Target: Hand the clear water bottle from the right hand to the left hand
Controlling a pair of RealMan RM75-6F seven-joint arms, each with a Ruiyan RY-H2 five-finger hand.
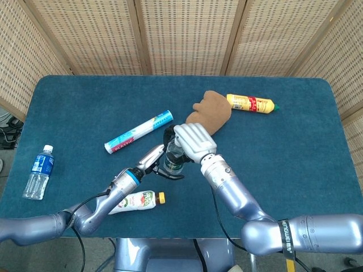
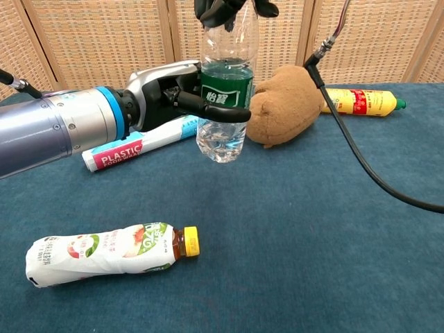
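The clear water bottle (image 2: pixel 225 104), with a green label and a little water, hangs upright above the blue table. My right hand (image 2: pixel 229 8) grips its neck from above; in the head view the right hand (image 1: pixel 193 141) covers the bottle (image 1: pixel 173 160) top. My left hand (image 2: pixel 173 94) has come in from the left at label height. Its thumb (image 2: pixel 222 110) lies across the front of the bottle and its fingers pass behind, but it is still mostly open. The head view shows the left hand (image 1: pixel 157 161) against the bottle's left side.
Behind the left hand lies a plastic wrap roll (image 2: pixel 135 147). A brown plush toy (image 2: pixel 288 104) and a yellow bottle (image 2: pixel 357 101) are to the right. A white-labelled drink bottle (image 2: pixel 104 253) lies near the front, and a small blue water bottle (image 1: pixel 38 173) at far left. A black cable (image 2: pixel 361 159) hangs down.
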